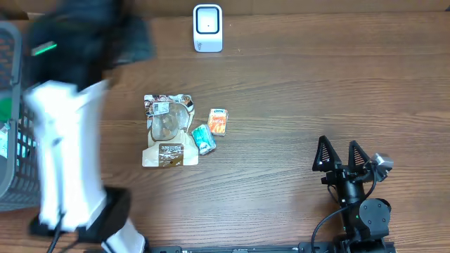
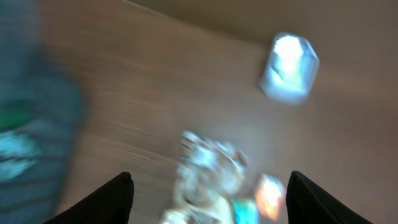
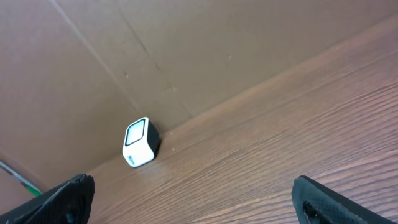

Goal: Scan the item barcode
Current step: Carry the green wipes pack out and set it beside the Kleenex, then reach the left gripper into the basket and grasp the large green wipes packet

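Observation:
Three items lie together mid-table: a brown and white pouch, a small orange packet and a small teal packet. The white barcode scanner stands at the far edge. In the blurred left wrist view, my left gripper is open and holds nothing. It hangs above the table, with the pouch, orange packet and scanner ahead of it. My right gripper rests open at the near right, empty, and faces the scanner.
A grey plastic basket with some contents stands at the left edge, and shows as a blur in the left wrist view. My left arm is motion-blurred beside it. A brown cardboard wall backs the table.

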Controlling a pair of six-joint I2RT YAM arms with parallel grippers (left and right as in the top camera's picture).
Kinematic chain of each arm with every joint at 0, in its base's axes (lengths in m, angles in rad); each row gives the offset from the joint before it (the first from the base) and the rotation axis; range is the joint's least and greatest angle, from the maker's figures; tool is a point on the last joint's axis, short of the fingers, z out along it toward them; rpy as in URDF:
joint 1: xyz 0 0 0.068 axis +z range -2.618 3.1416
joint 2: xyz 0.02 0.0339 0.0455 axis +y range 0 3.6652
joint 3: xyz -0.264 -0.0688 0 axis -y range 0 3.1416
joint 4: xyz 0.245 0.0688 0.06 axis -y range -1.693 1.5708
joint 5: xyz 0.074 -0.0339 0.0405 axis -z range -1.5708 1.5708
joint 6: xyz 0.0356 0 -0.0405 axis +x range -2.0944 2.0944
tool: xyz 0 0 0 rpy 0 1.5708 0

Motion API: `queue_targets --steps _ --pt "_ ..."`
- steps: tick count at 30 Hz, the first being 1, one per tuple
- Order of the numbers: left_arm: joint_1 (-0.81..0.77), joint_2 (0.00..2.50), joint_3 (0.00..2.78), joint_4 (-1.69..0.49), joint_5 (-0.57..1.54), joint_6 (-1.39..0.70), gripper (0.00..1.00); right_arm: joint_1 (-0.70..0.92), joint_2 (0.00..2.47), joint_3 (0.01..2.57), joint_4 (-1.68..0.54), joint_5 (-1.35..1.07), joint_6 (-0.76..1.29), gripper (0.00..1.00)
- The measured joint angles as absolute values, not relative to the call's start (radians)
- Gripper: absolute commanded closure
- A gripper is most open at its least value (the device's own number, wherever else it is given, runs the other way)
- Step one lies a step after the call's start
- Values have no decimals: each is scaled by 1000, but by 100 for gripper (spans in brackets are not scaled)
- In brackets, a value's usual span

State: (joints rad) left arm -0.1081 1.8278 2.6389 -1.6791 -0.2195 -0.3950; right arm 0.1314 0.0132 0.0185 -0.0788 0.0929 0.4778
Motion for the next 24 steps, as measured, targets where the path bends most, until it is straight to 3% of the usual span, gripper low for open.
queue_targets --steps 5,10,19,24 --pt "316 1712 2651 -1685 -154 -393 36 131 13 19 -78 93 479 0" --pt "604 1728 2568 -1683 -45 -390 39 131 13 19 -78 93 478 0" --pt "873 1753 2135 -1484 67 -391 37 131 13 19 -78 93 478 0" --pt "897 1757 1912 -1301 69 -370 34 131 13 19 -78 93 479 0"
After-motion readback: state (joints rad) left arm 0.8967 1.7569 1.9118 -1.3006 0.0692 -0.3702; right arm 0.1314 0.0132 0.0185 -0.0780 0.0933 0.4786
